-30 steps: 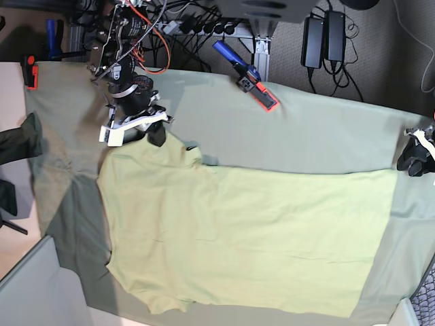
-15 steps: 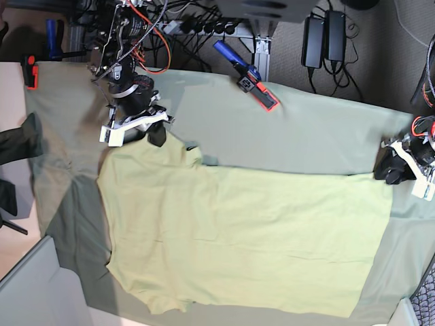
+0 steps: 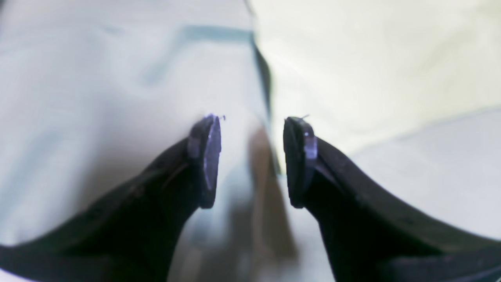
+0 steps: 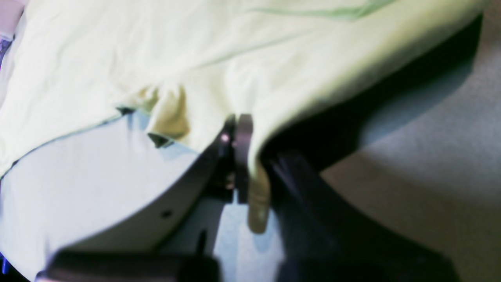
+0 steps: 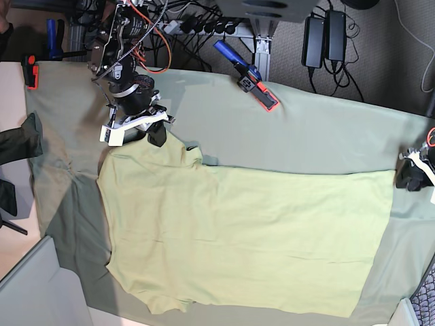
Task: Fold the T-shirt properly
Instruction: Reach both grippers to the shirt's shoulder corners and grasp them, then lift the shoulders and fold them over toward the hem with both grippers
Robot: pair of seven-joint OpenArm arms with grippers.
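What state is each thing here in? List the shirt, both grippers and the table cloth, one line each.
T-shirt: spread out, not folded, one part pinched and lifted
Right gripper: shut on the T-shirt
Left gripper: open, beside a T-shirt corner, holding nothing
Table cloth: laid under the T-shirt, wrinkled in places

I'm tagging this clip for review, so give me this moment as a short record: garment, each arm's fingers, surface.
garment: pale yellow-green T-shirt, spread out, unfolded
right fingers: shut on the T-shirt, a bit of fabric poking out between them
left fingers: open, at a corner of the T-shirt, not gripping
surface: grey-green cloth under the T-shirt
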